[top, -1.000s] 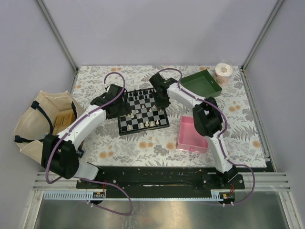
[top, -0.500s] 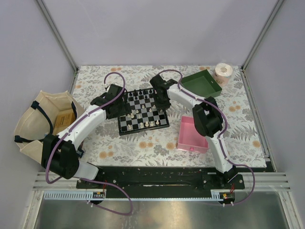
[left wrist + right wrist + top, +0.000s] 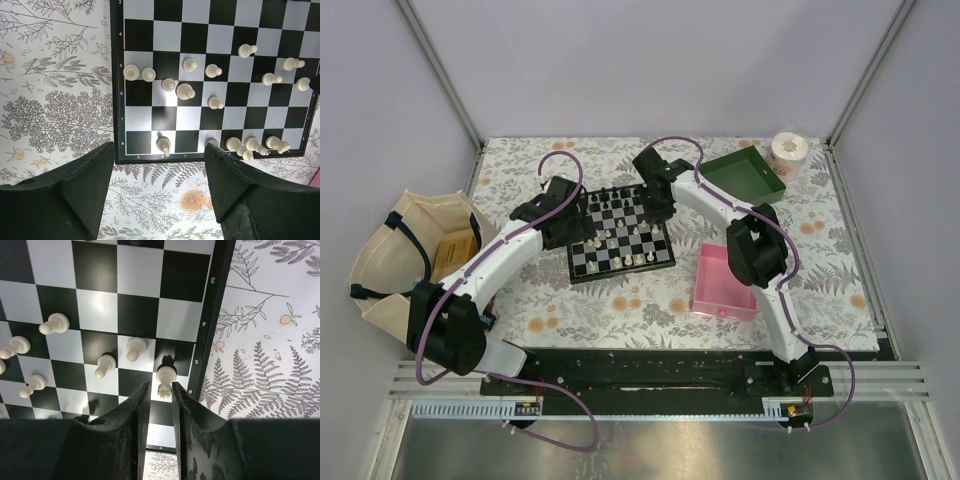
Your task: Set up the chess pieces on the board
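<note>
top view with both wrist views, read left to right. a cream canvas bag [image 3: 380, 280] lies beyond the left edge of the flowered worktop [image 3: 620, 310], with a brown box [image 3: 455, 252] showing in its mouth. the left gripper [image 3: 558, 212] hangs at the left side of the board [image 3: 582, 262]. in its wrist view the jaws stand released and wide apart with nothing held between them. their tips sit over the board's lettered border and the worktop just beside it.

the board lies near the middle of the worktop, turned slightly. the chess pieces [image 3: 185, 91] are on it. the black pieces [image 3: 611, 197] line its far edge. the cream ones stand over the near half, some crowded along the edge rank and others scattered two or three ranks in.

the right gripper [image 3: 160, 386] hangs over the far right part of the board. its jaws are drawn nearly together, and the top of one crowned piece [image 3: 165, 375], cream in colour, shows between the tips. that piece stands at the edge between a white and a black square in the outermost file, just beside the numbered border. whether the jaws pinch it or merely flank it cannot be told.

a pink tray [image 3: 712, 300] sits on the worktop just right of the board's near corner, partly under the right arm. a green tray [image 3: 745, 178] rests farther off, near the far right corner. a pale roll [image 3: 788, 150] stands just beyond it.
</note>
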Available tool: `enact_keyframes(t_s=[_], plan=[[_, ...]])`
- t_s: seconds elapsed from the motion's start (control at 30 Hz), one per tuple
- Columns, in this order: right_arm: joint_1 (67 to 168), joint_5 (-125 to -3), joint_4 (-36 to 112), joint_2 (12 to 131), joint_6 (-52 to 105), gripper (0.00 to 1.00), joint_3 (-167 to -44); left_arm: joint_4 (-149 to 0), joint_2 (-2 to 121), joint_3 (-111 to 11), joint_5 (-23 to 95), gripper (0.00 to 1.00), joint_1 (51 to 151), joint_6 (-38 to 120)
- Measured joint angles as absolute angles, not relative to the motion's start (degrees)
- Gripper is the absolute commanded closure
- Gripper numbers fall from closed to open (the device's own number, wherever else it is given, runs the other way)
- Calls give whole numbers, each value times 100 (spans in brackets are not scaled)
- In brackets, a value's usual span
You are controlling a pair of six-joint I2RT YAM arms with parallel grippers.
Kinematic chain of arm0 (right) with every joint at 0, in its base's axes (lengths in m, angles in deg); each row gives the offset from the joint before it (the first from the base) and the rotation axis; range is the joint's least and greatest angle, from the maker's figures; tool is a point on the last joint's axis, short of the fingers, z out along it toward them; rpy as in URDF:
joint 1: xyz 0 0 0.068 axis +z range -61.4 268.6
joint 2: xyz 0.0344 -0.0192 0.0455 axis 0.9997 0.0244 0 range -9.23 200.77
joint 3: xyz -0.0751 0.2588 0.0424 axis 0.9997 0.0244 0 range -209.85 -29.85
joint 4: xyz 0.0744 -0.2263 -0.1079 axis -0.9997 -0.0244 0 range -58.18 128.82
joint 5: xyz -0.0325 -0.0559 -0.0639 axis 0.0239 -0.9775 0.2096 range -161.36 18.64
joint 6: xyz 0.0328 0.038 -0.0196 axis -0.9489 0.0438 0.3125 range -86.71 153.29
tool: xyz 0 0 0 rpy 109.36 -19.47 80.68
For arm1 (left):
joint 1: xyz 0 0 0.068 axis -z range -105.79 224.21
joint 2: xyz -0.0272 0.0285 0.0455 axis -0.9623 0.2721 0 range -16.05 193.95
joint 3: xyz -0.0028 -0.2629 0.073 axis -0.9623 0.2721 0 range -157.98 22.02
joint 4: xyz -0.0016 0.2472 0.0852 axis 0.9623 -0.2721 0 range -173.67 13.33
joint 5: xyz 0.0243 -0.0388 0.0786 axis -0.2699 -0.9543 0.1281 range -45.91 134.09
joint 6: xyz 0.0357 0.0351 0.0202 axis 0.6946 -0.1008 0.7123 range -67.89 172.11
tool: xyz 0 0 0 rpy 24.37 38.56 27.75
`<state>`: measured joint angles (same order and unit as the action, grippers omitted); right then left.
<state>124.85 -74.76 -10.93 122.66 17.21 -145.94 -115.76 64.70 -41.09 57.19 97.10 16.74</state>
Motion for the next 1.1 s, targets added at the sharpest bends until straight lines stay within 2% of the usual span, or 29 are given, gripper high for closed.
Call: enact_keyframes(t_s=[1.1], plan=[[12485, -7474, -1336, 12325, 1750, 66, -14784, -11574, 6588, -4109, 5673, 25, 9708, 1715]])
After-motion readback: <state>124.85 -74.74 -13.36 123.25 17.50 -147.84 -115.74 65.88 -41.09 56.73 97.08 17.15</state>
